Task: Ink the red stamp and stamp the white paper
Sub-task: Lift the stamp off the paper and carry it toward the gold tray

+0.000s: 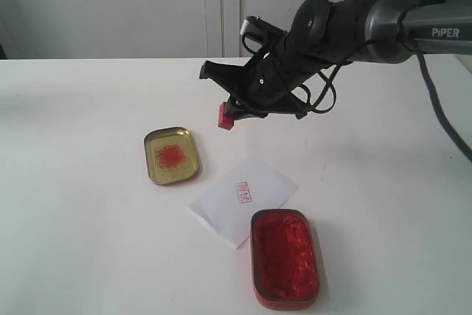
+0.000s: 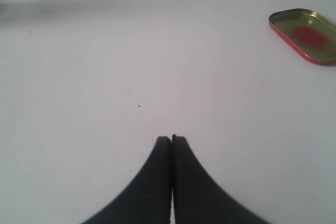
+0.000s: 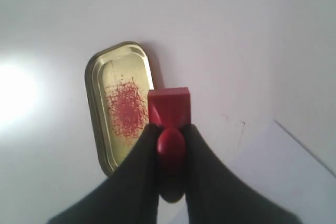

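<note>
- Above table (image 1: 74, 219), near gold tin (image 1: 172, 155): right gripper (image 1: 234, 112) is clamping stamp (image 1: 226, 116) by its knob.
- Likely light and rigid, stamp is offering its knob as surest hold.
- Beside ink tin (image 1: 284, 257), paper (image 1: 221, 208) is lying flat.
- Idle left gripper (image 2: 171, 139): fingers are pressing together, empty.

red stamp (image 1: 226, 116) gripped aloft, white paper (image 1: 228, 210) flat, seal-printed

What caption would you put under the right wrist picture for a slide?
Right gripper holds the red stamp by its knob, with a red-smudged gold tin nearby.
</note>
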Controlling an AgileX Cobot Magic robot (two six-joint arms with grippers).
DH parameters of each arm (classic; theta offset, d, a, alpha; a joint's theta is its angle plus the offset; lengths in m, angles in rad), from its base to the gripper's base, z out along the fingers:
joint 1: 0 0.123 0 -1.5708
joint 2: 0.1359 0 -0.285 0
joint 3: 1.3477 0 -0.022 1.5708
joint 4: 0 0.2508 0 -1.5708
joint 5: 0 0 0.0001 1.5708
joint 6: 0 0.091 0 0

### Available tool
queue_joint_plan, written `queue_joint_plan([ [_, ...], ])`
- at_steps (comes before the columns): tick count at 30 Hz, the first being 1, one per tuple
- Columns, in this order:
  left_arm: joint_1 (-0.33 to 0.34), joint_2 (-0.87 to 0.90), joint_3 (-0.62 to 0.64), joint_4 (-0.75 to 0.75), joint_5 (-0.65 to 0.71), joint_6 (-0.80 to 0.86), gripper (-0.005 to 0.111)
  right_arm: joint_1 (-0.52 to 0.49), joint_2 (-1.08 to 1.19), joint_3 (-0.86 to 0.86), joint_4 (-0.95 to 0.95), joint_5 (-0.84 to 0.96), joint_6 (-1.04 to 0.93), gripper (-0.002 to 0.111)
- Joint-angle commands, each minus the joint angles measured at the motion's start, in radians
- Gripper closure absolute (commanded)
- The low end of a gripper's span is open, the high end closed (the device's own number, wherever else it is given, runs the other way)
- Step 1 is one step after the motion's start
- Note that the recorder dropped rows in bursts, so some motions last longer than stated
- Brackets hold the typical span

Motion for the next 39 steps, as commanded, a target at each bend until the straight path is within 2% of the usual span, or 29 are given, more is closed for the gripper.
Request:
queue_joint_plan([
  [1, 0.001, -0.004, 0.004, 0.000, -0.003, -0.002, 0.107, -0.031, 0.031, 0.007, 0.150, -0.024, -0.116, 0.108],
  [7, 0.001, -0.004, 0.004, 0.000, -0.003, -0.002, 0.107, -0.084, 0.097, 0.006, 0.374, -0.002, -0.312, 0.108],
  [12, 0.001, -0.004, 0.004, 0.000, -0.003, -0.002, 0.107, -0.140, 0.187, 0.006, 0.663, 0.047, -0.535, 0.108],
  [18, 0.001, -0.004, 0.004, 0.000, -0.003, -0.002, 0.107, -0.144, 0.278, 0.006, 0.924, 0.077, -0.705, 0.108],
  [27, 0.001, -0.004, 0.004, 0.000, -0.003, -0.002, 0.107, -0.144, 0.301, 0.006, 0.931, 0.072, -0.722, 0.107],
  [29, 0.001, -0.004, 0.004, 0.000, -0.003, -0.002, 0.107, -0.144, 0.301, 0.006, 0.931, 0.070, -0.722, 0.101],
  [34, 0.001, -0.004, 0.004, 0.000, -0.003, -0.002, 0.107, -0.144, 0.301, 0.006, 0.931, 0.067, -0.722, 0.079],
  [36, 0.001, -0.004, 0.004, 0.000, -0.003, -0.002, 0.107, -0.144, 0.301, 0.006, 0.931, 0.062, -0.720, 0.075],
  [39, 0.001, -0.004, 0.004, 0.000, -0.003, -0.002, 0.107, -0.144, 0.301, 0.006, 0.931, 0.061, -0.720, 0.074],
])
